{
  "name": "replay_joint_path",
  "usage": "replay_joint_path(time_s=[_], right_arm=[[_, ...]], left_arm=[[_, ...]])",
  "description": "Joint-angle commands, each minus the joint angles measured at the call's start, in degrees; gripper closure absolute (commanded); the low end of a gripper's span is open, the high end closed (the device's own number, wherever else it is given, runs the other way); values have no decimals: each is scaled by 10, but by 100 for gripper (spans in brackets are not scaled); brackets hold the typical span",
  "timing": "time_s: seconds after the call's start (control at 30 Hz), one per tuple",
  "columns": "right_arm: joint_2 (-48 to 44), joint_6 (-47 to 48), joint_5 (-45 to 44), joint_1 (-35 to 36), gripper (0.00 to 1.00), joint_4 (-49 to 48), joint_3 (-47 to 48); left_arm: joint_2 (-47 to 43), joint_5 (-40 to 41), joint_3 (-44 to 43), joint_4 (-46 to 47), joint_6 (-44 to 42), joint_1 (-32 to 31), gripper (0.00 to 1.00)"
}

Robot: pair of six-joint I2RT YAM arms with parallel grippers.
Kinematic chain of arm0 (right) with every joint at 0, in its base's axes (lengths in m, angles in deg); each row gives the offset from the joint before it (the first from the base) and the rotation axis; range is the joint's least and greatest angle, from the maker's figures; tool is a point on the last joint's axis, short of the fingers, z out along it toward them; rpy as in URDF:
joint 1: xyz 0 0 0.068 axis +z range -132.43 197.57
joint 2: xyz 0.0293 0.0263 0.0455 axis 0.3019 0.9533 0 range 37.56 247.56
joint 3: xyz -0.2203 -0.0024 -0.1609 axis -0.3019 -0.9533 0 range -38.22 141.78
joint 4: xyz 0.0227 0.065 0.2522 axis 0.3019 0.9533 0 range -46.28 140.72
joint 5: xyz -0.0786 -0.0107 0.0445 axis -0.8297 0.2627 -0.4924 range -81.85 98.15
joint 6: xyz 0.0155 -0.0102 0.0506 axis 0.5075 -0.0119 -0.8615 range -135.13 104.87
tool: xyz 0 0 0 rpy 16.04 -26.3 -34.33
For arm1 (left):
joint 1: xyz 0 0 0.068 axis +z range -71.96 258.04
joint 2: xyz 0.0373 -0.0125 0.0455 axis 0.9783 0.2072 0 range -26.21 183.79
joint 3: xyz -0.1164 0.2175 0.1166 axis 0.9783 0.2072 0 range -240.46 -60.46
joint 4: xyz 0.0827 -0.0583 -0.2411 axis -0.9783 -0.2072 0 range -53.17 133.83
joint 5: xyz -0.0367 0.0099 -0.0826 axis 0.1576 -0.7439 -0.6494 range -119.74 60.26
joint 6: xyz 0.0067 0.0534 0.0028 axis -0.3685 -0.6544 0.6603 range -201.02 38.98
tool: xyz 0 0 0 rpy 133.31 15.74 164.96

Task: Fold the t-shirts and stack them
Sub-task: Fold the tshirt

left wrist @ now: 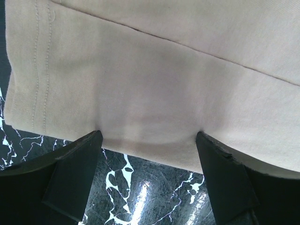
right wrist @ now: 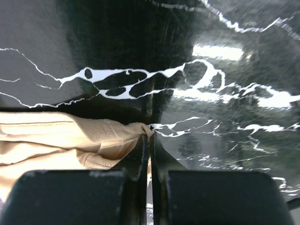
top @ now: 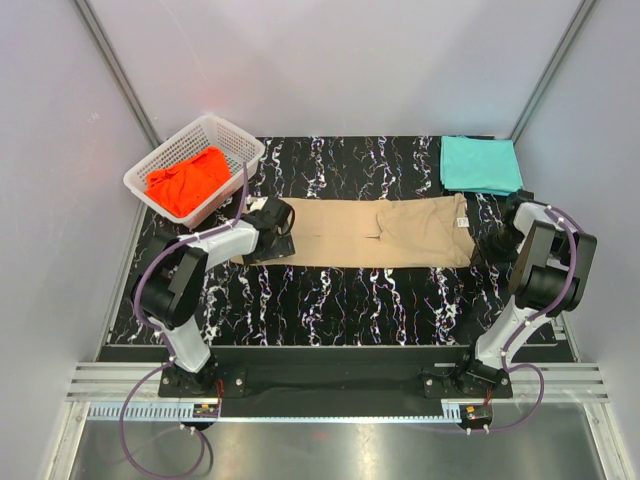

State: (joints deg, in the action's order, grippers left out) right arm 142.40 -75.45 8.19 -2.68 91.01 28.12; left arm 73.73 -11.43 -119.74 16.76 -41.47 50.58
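I'm watching the tan t-shirt lying 9-to-3: right gripper pinching its 3 o'clock end, left gripper spread over the 9 o'clock hem.

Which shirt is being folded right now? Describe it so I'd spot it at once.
Start at the black marbled table and look along its middle. The tan t-shirt lies there flat, folded into a long band running left to right. The teal t-shirt sits as a compact square at the far right corner and the orange-red t-shirt is bunched in the white basket, far left.
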Motion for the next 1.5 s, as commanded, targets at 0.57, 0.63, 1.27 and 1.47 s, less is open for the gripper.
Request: replay_joint_path(time_s=[0.57,0.63,1.27,1.47], right_arm=[[-17,121,-72,-2,83,59,61],[-21,130,-68,-2,78,62,68],[-10,165,28,33,83,-20,52],[28,179,-38,25,90,-45,46]], left_arm=[[-101,66,-12,-102,120,-60,10],[-115,76,-20,-96,114,-60,10],[40,-6,-139,-53,-8,5,10],[75,9,-120,-54,-5,29,9]])
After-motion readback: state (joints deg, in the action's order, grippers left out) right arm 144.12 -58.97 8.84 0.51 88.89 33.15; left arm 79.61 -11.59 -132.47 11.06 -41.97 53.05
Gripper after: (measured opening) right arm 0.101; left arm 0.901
